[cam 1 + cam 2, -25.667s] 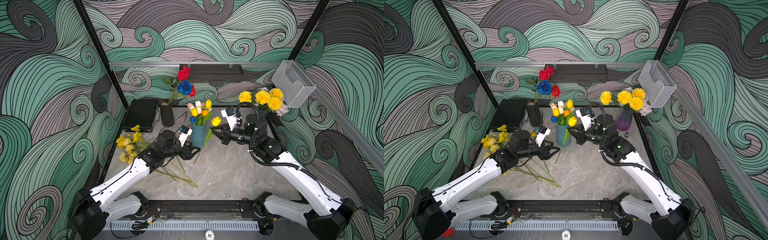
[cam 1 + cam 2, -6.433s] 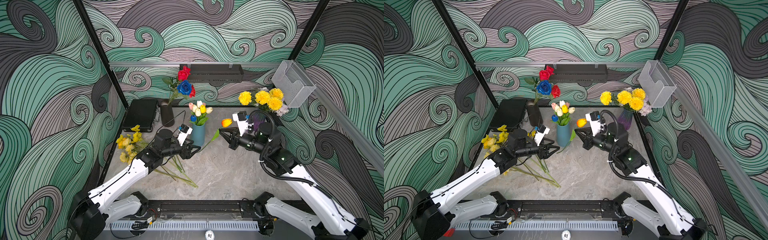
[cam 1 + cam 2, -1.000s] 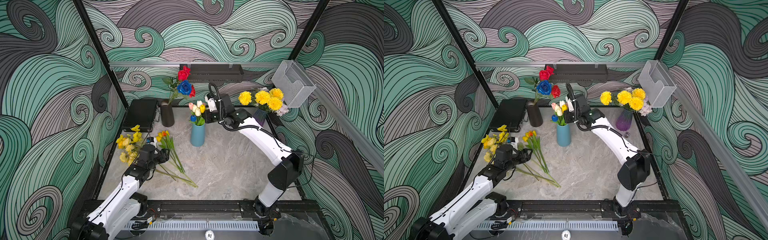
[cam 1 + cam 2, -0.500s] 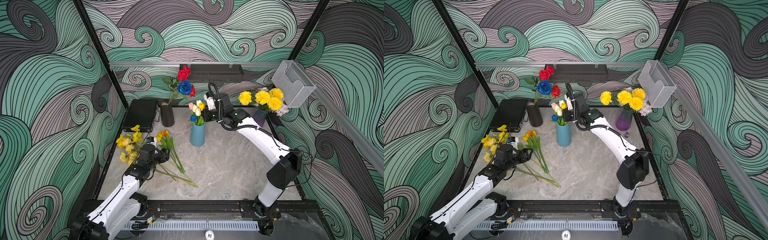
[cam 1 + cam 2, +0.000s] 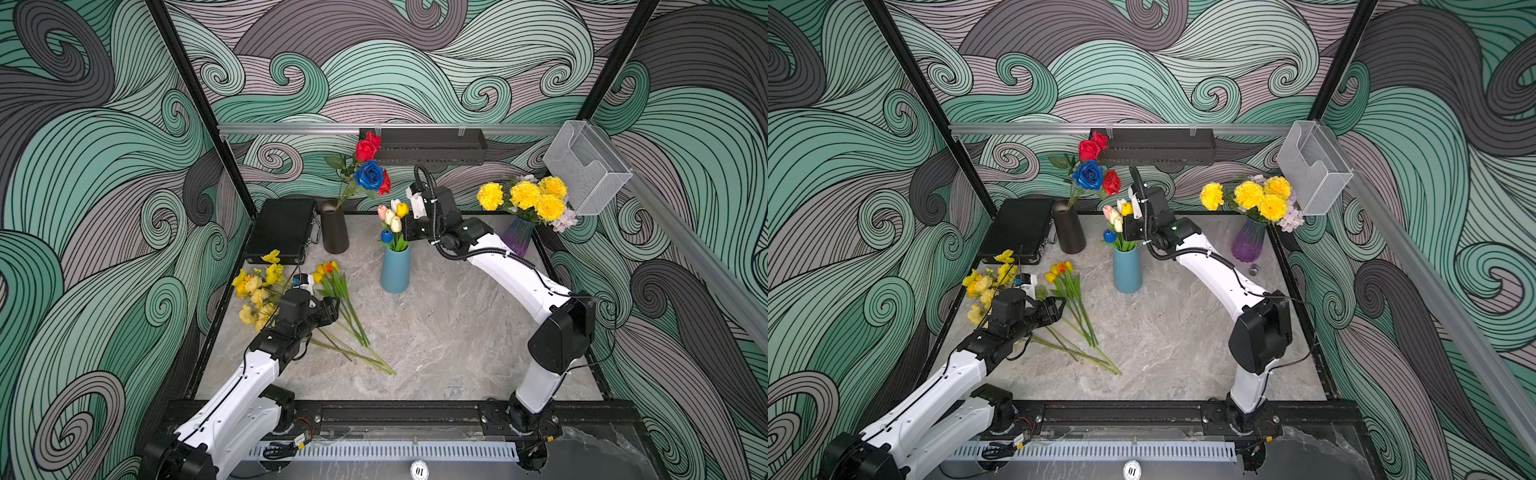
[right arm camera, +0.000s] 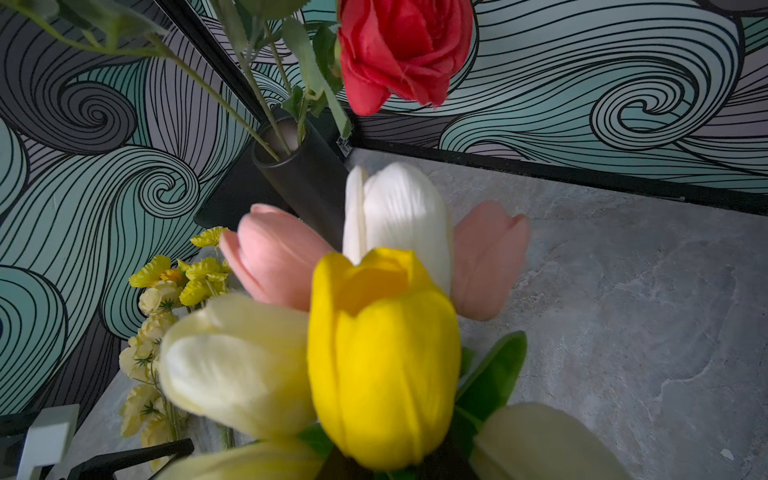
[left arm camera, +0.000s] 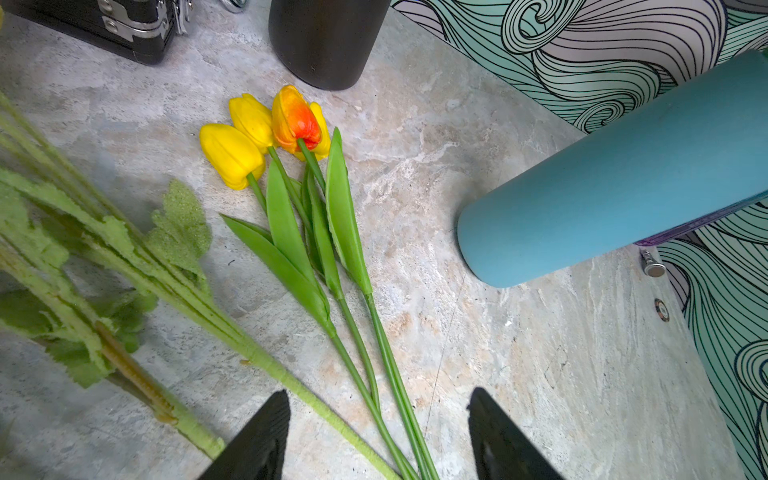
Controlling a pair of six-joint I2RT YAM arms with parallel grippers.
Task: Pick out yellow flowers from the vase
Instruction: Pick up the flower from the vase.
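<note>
Tulip grip near the back of the counter: right jaws nearly closed just under the head of 1 yellow tulip. Dark fingertips tight on either side of its base, stem itself hidden by the bloom. Same yellow tulip near the top of its bunch in both top views, bunch standing in the blue vase directly below the right jaws. Just beyond the right jaws, crowded around that bloom: 1 white tulip, 2 pink tulips, cream tulips to either side.

Left jaws wide open, gripping nothing, 2 black fingers low over the counter. Between and just ahead of them, green stems of loose tulips: 3 yellow heads and 1 orange-and-yellow, flat on the counter, heads pointing away from the left jaws. Off to one side of the left jaws, thicker fuzzy stems of yellow sprays, also flat on the counter.

Past the loose tulip heads, black vase with red and blue roses, black case beside it. Well apart from both sets of jaws, purple vase holding round yellow blooms, untouched.
</note>
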